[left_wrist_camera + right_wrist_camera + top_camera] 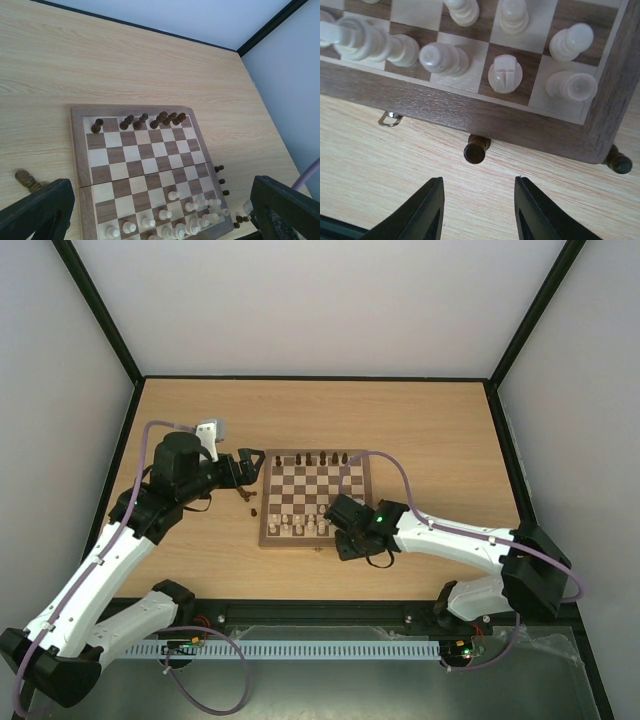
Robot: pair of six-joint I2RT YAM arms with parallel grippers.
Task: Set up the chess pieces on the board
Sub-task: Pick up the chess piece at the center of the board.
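- you are working a pick-up step: the right gripper (478, 182) is hovering low over the table (380, 170) at the near edge of the board (470, 117), jaws standing apart with nothing between them.
- the target, as i am judging it, is the dark piece (475, 150) sitting on the table just beside the board's wall, straight ahead of the gap and not yet inside it. whether it is standing upright or leaning on the wall, i cannot tell.
- the next move is calling for a short advance so the fingers straddle the piece, then a gentle squeeze. the wall is sitting right behind it, so a fingertip is risking a bump on the frame.
- after the grip you are looking at a carry to the far side, where the dark back row (165, 118) is standing uneven and gappy.
- the left gripper (161, 190) is hanging near the board's far left corner, jaws spread wide and empty, with a loose dark chessman (25, 178) lying on the table close by.
- the piece is looking like turned, polished wood with a small round head, so it is probably slipping easily.
- the board is showing a dark wooden frame with cream and brown checks, the pale pieces (505, 74) are crowding its near rows, and a small metal clasp (390, 118) is poking out below.
- the table is showing pale wood grain.
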